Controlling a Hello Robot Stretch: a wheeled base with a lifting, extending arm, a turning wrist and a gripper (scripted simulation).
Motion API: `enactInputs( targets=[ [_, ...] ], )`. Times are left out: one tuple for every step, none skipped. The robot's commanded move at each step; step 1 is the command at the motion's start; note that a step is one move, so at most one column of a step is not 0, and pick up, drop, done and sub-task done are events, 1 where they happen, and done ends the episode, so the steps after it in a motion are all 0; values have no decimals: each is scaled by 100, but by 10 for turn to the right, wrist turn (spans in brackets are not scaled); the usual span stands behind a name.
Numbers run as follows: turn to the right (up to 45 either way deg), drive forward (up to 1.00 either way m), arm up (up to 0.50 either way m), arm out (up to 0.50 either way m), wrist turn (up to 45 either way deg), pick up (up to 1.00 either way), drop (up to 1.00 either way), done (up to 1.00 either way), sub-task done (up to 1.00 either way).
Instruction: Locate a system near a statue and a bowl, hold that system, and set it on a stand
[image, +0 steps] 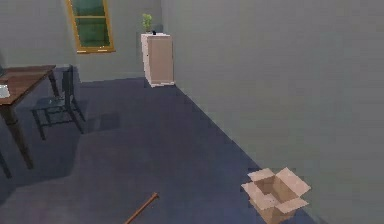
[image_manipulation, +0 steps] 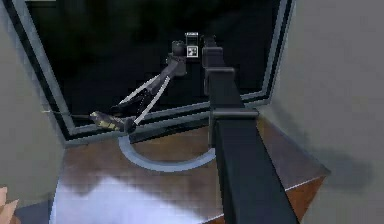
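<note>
Gripper (image_manipulation: 129, 112) angles down over the wooden stand (image_manipulation: 150, 188) by a dark screen (image_manipulation: 100, 50), probably for placing; can't tell state or load.

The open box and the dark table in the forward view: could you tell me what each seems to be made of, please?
The open box looks like cardboard: it is a matte tan, with thin flaps folded outward. The dark table looks like wood, going by its reddish-brown top and dark legs. No grain is visible, so it could equally be stained or veneered.
</note>
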Motion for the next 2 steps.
enactInputs(
  targets=[
    [0,0,0,0,450,0,0,0,0],
    [0,0,0,0,0,0,100,0,0]
  ],
)
